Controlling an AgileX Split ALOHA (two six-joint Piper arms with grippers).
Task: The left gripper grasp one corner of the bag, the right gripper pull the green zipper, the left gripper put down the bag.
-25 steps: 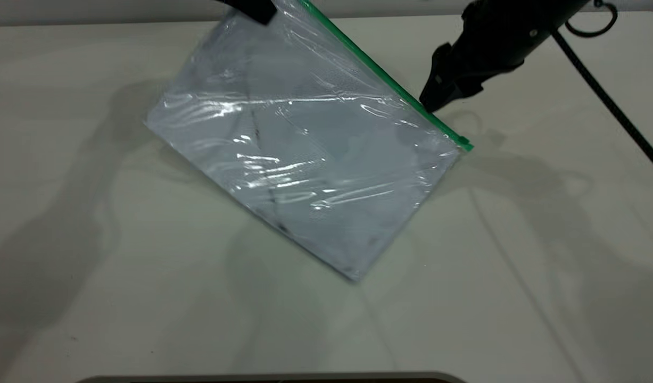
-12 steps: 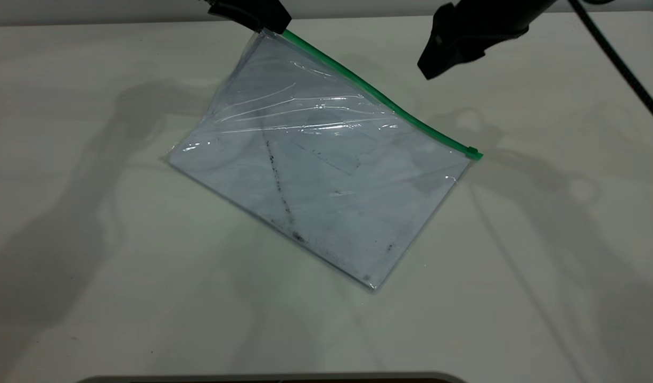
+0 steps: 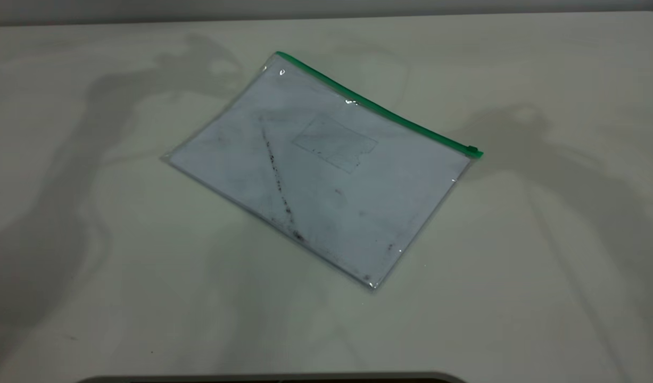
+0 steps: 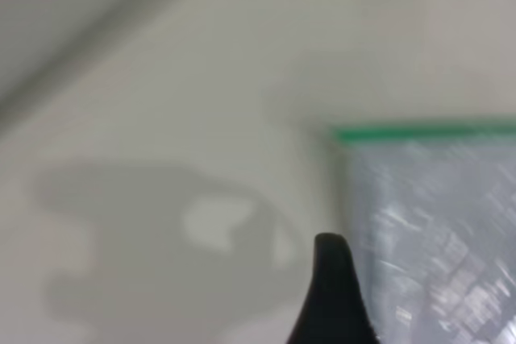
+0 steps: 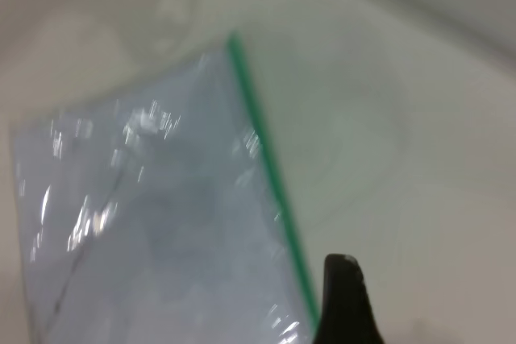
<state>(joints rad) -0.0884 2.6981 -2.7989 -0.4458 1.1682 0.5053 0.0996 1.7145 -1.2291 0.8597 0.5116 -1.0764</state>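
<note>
The bag [image 3: 321, 170] lay flat on the white table [image 3: 544, 266], alone near its middle in the exterior view, where half a second before its far corner had been held up at 12 o'clock by the left gripper [image 4: 334, 296] while the right gripper [image 5: 345, 304] hovered at 1 o'clock; both arms had since left that view, only their shadows remaining on the tabletop. The nearest corner of the bag pointed toward 6 o'clock, and its sheet, wrinkled and glinting earlier, now lay smooth. It was a clear, flat plastic rectangle with white paper showing through, a dark speckled streak [image 3: 278, 186] running diagonally from near the 6 o'clock edge up toward the far corner, and a small rectangular card pocket [image 3: 334, 143] just past the middle; no writing could be read on it. Farther back, the green zipper [image 3: 379, 109] ran as a thin bright strip along the far long edge, its slider tab [image 3: 472, 150] at the 3 o'clock end. The corner [image 3: 278, 56] at 12 o'clock rested on the table. In each wrist view only one dark, pointed fingertip showed, just off the bag and touching nothing, so whether either gripper's fingers were apart or together could not be told.
</note>
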